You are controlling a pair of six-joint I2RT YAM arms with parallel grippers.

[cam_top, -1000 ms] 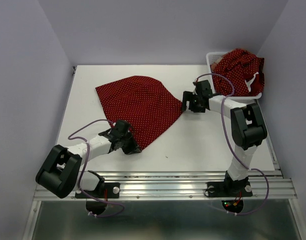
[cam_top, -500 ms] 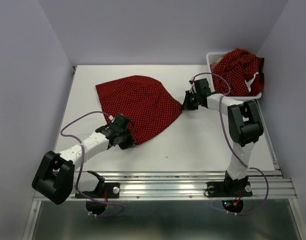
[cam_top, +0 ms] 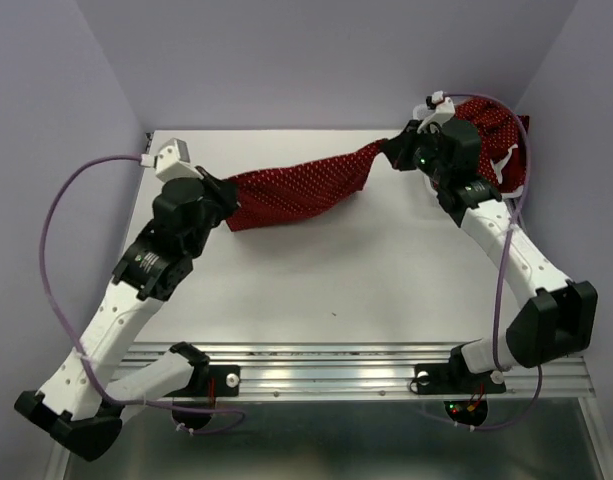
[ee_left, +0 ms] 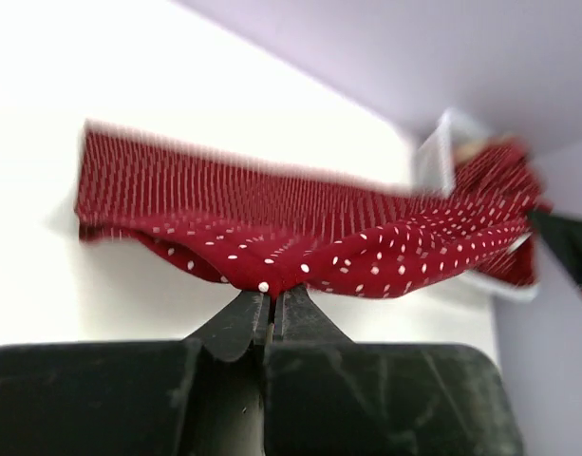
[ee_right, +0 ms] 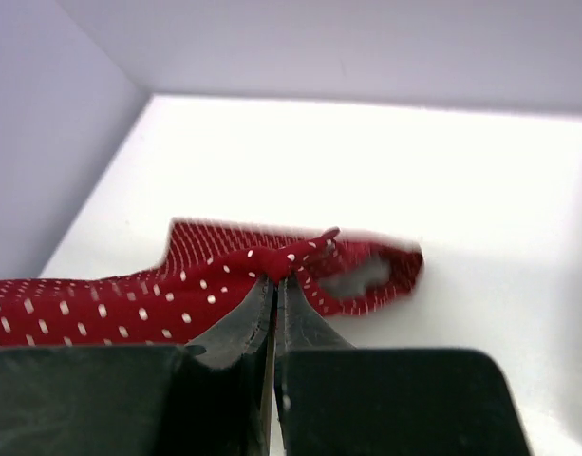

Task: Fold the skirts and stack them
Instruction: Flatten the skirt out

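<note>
One dark red polka-dot skirt (cam_top: 301, 185) was in work, and no folded skirt and no stack could be seen anywhere on the table (cam_top: 336, 280). At about ten o'clock on the table, the left gripper (cam_top: 224, 200) was clenched on the left end of this skirt, with its jaws pressed together on a small pinch of cloth. From there the skirt ran as a gathered band across the far part of the table. Its ends were raised, and its lower edge seemed to rest on the surface. At about one o'clock the right gripper (cam_top: 394, 152) pinched the right end in the same way. Further right, at about two o'clock, a heap of red cloth (cam_top: 491, 120) waited in the far corner. By these views the task was judged to be at its early part. This skirt had to be spread and folded, and the heap had not been touched.
</note>
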